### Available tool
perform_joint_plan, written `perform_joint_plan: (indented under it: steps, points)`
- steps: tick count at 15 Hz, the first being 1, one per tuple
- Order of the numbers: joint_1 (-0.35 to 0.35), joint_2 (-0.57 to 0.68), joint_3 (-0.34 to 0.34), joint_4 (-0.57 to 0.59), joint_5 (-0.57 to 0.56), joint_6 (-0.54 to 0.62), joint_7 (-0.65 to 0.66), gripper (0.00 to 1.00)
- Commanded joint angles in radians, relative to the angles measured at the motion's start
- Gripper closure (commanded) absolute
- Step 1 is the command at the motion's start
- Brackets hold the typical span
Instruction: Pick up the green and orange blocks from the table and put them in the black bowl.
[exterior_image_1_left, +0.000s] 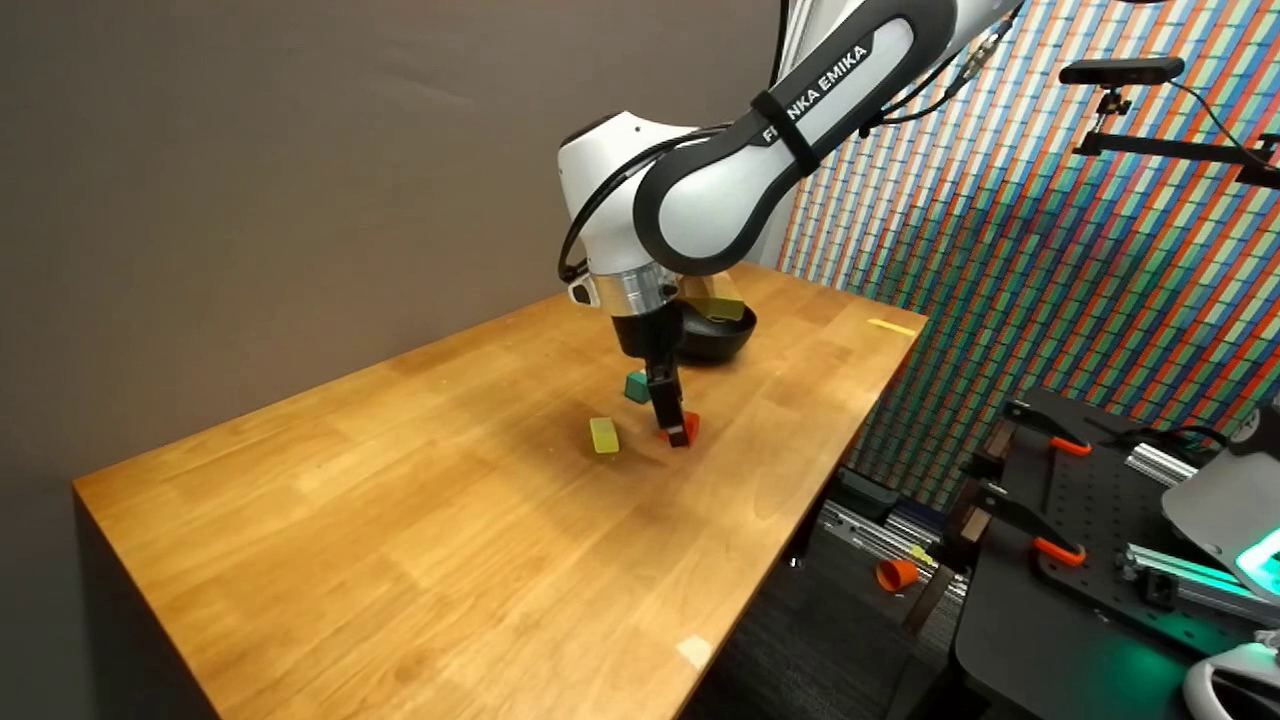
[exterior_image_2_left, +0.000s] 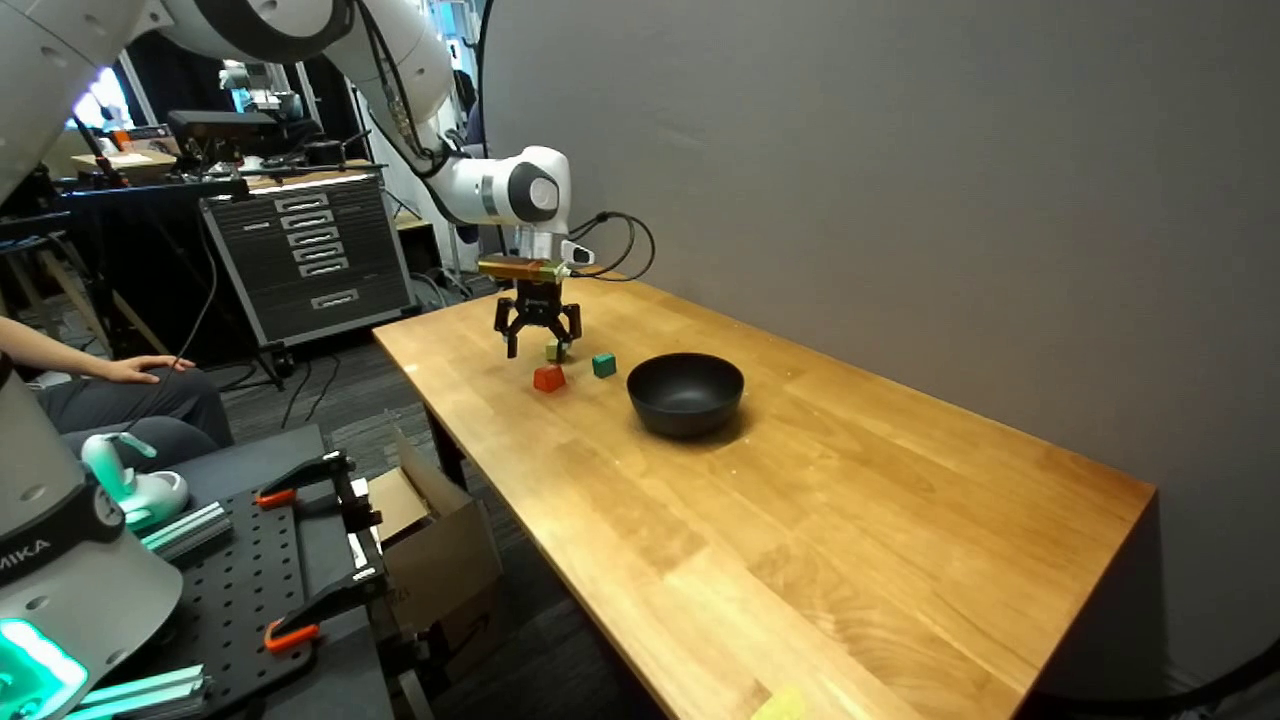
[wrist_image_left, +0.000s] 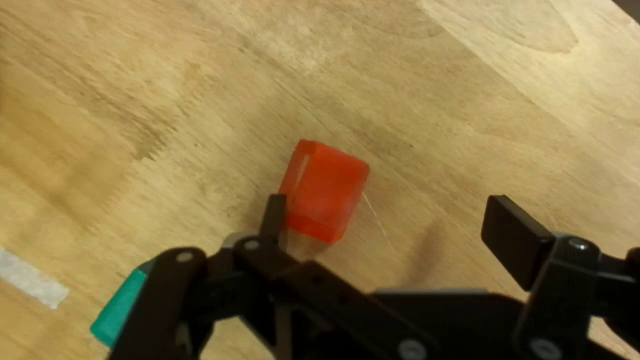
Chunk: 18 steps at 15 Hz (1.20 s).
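Currently, your fingers (wrist_image_left: 515, 240) stand wide apart. Nearest them is the orange block (wrist_image_left: 327, 190), just beside the tip of the finger that shows left in the wrist view, toward the gap; you cannot tell whether it touches. The green block (wrist_image_left: 119, 309) lies near that same finger, on its outer side, partly hidden by it. Near the fingers too, but apart from them in an exterior view, sits the yellow block (exterior_image_1_left: 604, 436). Farther out, past the green block, stands the bowl (exterior_image_2_left: 686, 395), upright. All four rest on the desk (exterior_image_2_left: 850, 530).
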Motion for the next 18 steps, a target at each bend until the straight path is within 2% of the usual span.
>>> perform_joint_plan:
  steps: [1, 4, 5, 6, 8, 14, 15, 18]
  points:
    - [0.009, -0.003, -0.03, -0.002, -0.044, -0.009, 0.049, 0.0]
    - [0.009, 0.002, -0.048, -0.005, -0.067, -0.007, 0.055, 0.0]
    - [0.013, 0.005, -0.056, -0.005, -0.084, -0.008, 0.058, 0.05]
    - [0.008, 0.009, -0.055, -0.004, -0.092, -0.007, 0.049, 0.26]
    - [0.004, 0.014, -0.055, -0.003, -0.103, -0.01, 0.041, 0.3]
    - [0.0, 0.036, -0.037, 0.005, -0.092, -0.012, 0.031, 0.78]
    - [0.0, 0.033, -0.036, 0.006, -0.091, -0.017, 0.029, 0.83]
    - [0.005, 0.007, -0.05, -0.002, -0.106, -0.015, 0.05, 0.81]
